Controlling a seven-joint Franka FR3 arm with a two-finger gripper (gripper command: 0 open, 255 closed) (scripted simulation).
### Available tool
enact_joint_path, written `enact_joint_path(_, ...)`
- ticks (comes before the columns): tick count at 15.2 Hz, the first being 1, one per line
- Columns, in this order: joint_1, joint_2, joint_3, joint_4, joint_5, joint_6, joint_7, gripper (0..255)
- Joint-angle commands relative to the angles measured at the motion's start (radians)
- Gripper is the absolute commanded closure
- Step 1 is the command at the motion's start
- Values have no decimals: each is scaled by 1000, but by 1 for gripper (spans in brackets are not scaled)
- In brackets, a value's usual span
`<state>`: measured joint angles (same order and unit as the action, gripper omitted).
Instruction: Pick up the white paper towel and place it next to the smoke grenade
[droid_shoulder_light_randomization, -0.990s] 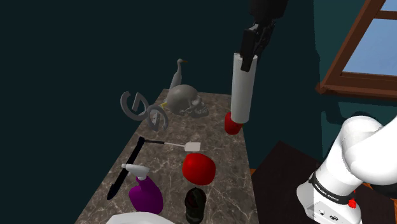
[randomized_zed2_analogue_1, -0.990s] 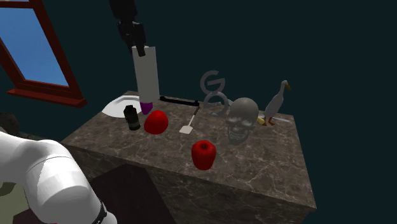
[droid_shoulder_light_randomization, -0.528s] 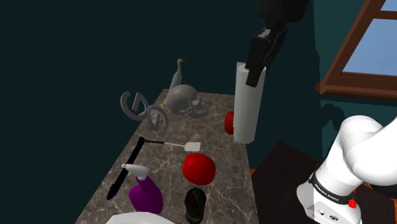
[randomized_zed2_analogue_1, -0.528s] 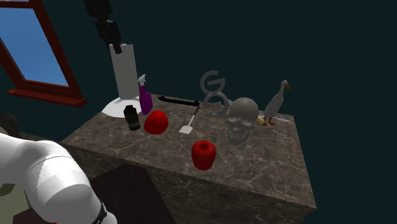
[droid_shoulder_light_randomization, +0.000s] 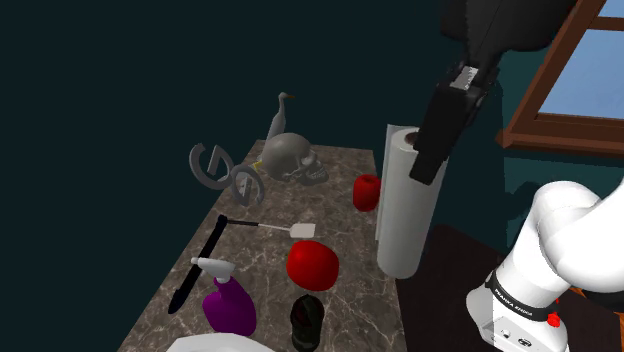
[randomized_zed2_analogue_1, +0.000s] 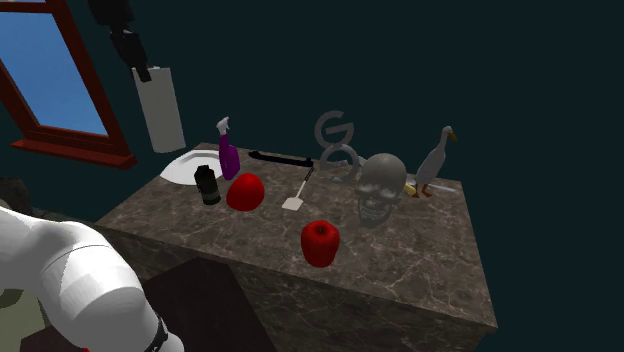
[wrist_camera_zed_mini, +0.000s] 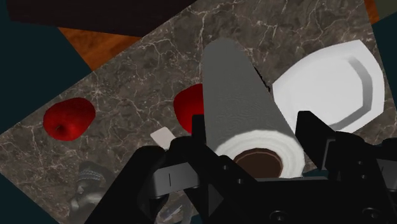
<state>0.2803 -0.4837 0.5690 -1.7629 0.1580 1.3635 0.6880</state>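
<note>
Change vs. 1 s ago: the gripper (droid_shoulder_light_randomization: 432, 150) has carried the white paper towel roll (droid_shoulder_light_randomization: 405, 215) off its pos. above the counter's far half, toward the stand end. In the shoulder view the roll has moved right and lower. In the second exterior view it has moved left and now hangs airborne, slightly tilted, beyond the counter's left edge near the window. Wrist view: both fingers (wrist_camera_zed_mini: 312, 130) are clamped on the roll's upper end, cardboard core visible btwn them. Assessment: transport phase, grasp appears secure and placement is not yet done. The roll seems to have overshot sideways, so it must come back over the marble counter (randomized_zed2_analogue_1: 420, 260) before descent. Target ref.: the smoke grenade (randomized_zed2_analogue_1: 207, 185), a small dark canister at the counter's stand end. Obstructions around it, near to far: the white plate (randomized_zed2_analogue_1: 185, 170) just beside it, the purple spray bottle (randomized_zed2_analogue_1: 229, 155) behind it, and a red fruit (randomized_zed2_analogue_1: 245, 192) close on its other side. Free surface next to the grenade looks tight, so a tall roll risks tipping the canister or bottle. Farther out and not in the path: white spatula (randomized_zed2_analogue_1: 298, 192), black knife (randomized_zed2_analogue_1: 280, 157), red apple (randomized_zed2_analogue_1: 320, 243), grey letter rings (randomized_zed2_analogue_1: 335, 140), skull (randomized_zed2_analogue_1: 380, 188), goose figure (randomized_zed2_analogue_1: 435, 160).
</note>
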Motion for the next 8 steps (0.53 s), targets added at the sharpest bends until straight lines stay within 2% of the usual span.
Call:
enact_joint_path(1, 1, 30, 54, 39, 6, -5, 62, 255)
enact_joint_path(3, 2, 50, 94, 66, 8, -9, 107, 255)
enact_joint_path(8, 14, 14, 88, -33, 25, 57, 96, 255)
